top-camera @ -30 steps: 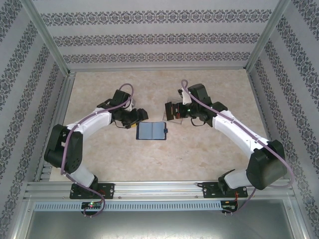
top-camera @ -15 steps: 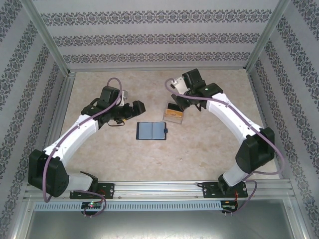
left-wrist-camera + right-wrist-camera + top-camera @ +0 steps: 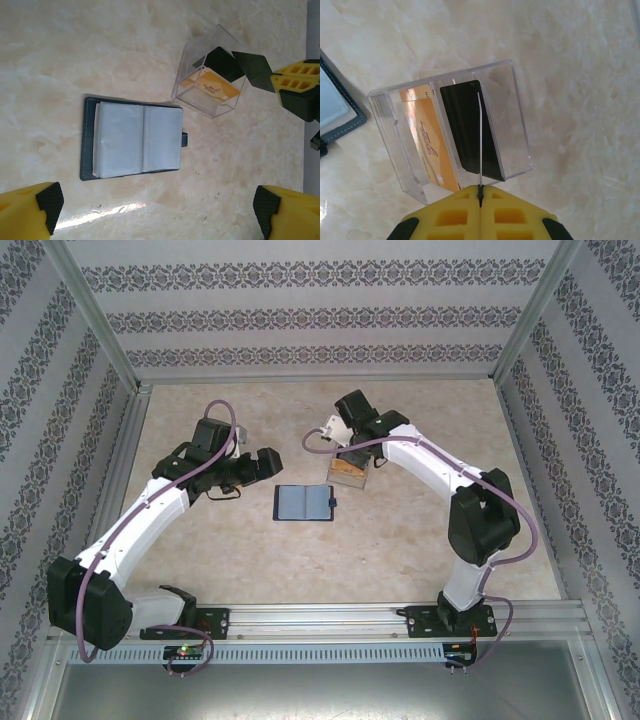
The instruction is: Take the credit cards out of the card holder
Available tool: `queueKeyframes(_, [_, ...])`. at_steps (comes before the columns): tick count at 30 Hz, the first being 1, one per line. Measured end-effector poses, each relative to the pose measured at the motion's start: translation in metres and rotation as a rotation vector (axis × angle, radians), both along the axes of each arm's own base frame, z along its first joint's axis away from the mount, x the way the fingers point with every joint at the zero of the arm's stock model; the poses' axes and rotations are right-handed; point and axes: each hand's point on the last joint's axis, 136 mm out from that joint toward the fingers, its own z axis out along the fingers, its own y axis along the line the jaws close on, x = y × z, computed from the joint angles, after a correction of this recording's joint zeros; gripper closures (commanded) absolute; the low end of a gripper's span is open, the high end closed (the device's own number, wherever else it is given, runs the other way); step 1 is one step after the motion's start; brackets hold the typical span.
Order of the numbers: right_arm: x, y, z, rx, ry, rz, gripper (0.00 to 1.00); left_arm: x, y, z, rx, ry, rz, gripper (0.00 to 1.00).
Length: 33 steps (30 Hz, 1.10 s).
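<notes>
Yellow-tipped right gripper [image 3: 480,192] pinches a thin card [image 3: 479,145] edge-on over the clear box [image 3: 385,115], where an orange card [image 3: 427,145] and a black card [image 3: 470,130] stand. Just left of the box, beneath the wide-open left gripper [image 3: 157,207] — the nearer arm — the card holder [image 3: 132,140] lies open, its long axis crosswise, on the marbled table [image 3: 400,540] — patterned walls [image 3: 300,320] around.

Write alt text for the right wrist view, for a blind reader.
The right gripper, yellow jaws shut, pinches a thin card edge-on over a clear plastic box holding a tan-orange card and a black card. A corner of a dark navy card holder lies at the left.
</notes>
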Motion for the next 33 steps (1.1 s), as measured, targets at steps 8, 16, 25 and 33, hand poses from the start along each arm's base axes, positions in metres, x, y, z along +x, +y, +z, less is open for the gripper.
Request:
queueKeyframes(8, [0.006, 0.003, 0.001, -0.039, -0.032, 0.071, 1.0, 0.002, 0.002, -0.002, 0.006, 0.002, 0.007, 0.01])
queueKeyframes(16, [0.008, 0.007, 0.0, -0.048, -0.04, 0.109, 1.0, 0.003, 0.004, -0.005, 0.01, 0.01, 0.014, 0.01])
queueKeyframes(25, [0.009, 0.008, -0.026, -0.072, 0.012, 0.113, 1.0, 0.005, 0.007, -0.005, 0.013, 0.009, 0.024, 0.01])
queueKeyframes(33, [0.013, 0.002, -0.032, -0.076, 0.022, 0.098, 1.0, 0.006, 0.009, -0.005, 0.014, 0.01, 0.03, 0.01])
